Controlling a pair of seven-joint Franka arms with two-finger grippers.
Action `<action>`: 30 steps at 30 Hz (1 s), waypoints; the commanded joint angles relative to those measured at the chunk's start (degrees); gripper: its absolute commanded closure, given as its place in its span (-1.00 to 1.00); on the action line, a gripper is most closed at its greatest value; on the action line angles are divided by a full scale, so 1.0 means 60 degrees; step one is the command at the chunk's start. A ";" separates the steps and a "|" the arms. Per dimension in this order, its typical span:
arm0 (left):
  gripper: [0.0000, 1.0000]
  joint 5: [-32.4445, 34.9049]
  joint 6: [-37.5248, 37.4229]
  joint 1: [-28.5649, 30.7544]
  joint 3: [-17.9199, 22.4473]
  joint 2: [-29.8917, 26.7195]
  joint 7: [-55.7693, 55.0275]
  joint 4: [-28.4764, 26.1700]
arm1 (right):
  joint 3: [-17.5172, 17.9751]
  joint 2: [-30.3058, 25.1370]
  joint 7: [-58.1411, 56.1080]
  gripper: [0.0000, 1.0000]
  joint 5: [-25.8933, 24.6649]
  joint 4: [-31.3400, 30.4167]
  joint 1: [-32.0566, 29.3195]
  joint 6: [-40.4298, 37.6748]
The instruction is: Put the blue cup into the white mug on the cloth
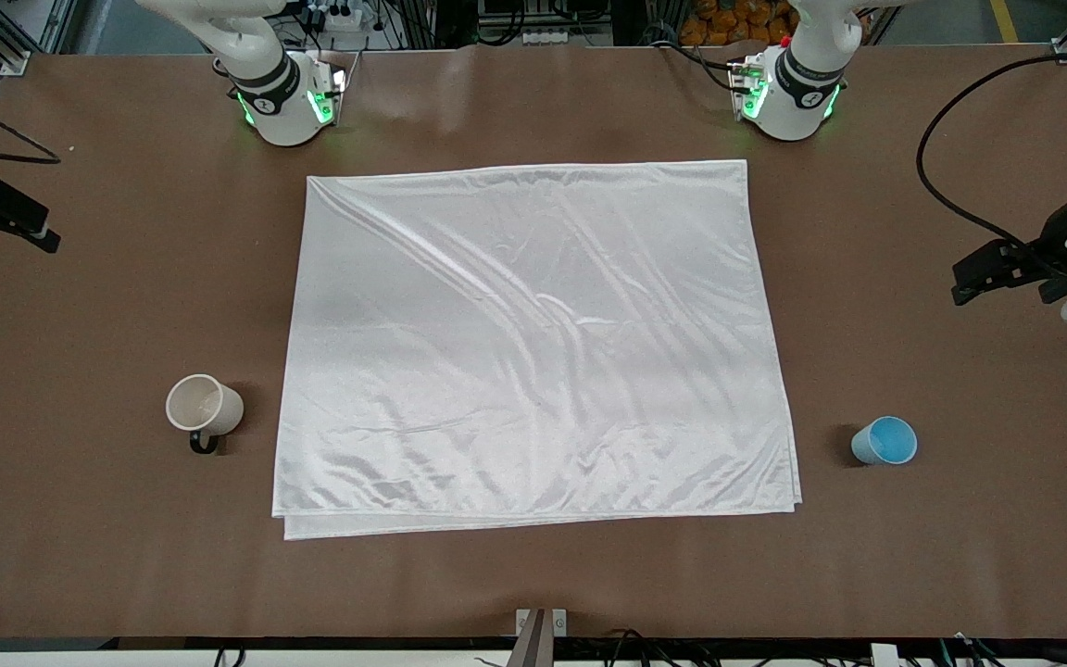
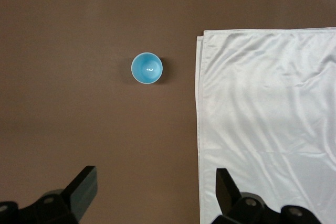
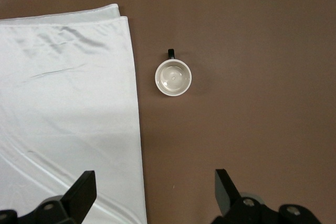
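Note:
The blue cup (image 1: 884,440) stands upright on the bare table beside the cloth (image 1: 533,343), toward the left arm's end; it also shows in the left wrist view (image 2: 147,68). The white mug (image 1: 205,406) stands upright on the bare table beside the cloth, toward the right arm's end, with its black handle facing the front camera; it also shows in the right wrist view (image 3: 173,77). My left gripper (image 1: 983,273) hangs open and empty high over the table's edge (image 2: 156,182). My right gripper (image 1: 24,227) is open and empty, high over the other end (image 3: 155,182).
The cloth's edge shows in the left wrist view (image 2: 273,119) and the right wrist view (image 3: 68,103). A black cable (image 1: 946,139) loops over the table near the left arm. A metal bracket (image 1: 541,630) sits at the table's front edge.

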 commanded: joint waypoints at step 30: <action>-1.00 0.0180 -0.0087 -0.0019 -0.0010 -0.0168 0.0022 0.0123 | -0.0025 0.0169 0.0109 -1.00 0.0076 0.0020 0.0020 0.0238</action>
